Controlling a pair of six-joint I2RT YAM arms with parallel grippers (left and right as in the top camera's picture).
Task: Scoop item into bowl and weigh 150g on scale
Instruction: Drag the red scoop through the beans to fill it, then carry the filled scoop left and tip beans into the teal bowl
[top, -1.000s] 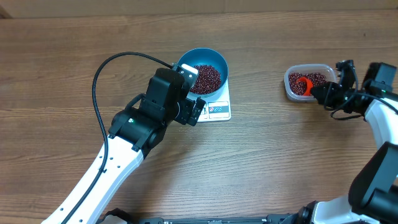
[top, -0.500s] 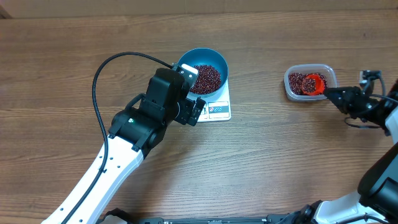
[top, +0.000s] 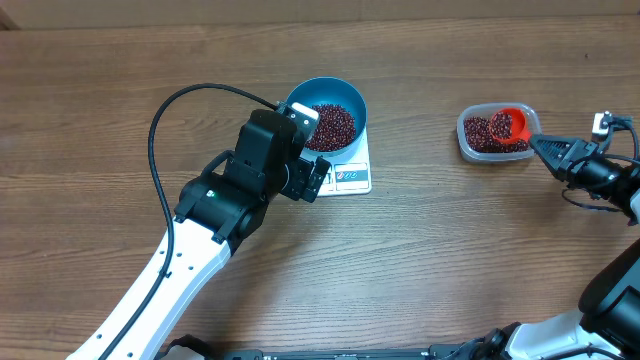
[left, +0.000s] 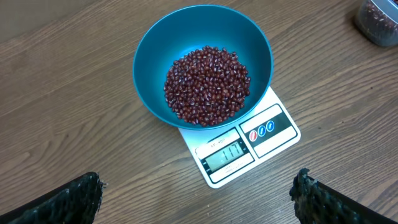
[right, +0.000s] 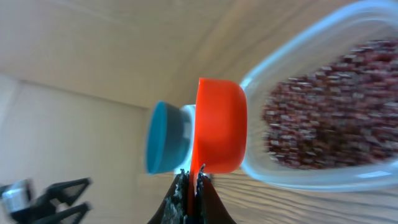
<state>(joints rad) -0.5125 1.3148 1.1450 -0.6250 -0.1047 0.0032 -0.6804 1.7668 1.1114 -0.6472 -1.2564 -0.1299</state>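
Many beans (left: 206, 84) lie in the blue bowl (left: 155, 43) on the white scale (left: 273, 130) — the left gripper (left: 198, 199) hangs just beside, jaws spread wide. The right gripper (right: 191, 186) pinches an orange scoop (right: 221, 134) over the clear tub (top: 463, 137).

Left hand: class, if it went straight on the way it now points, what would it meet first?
Probably the scale, near its display edge, with the bowl of beans behind. The open left hand tilts down toward them; depth is unclear, so it could touch the table first.
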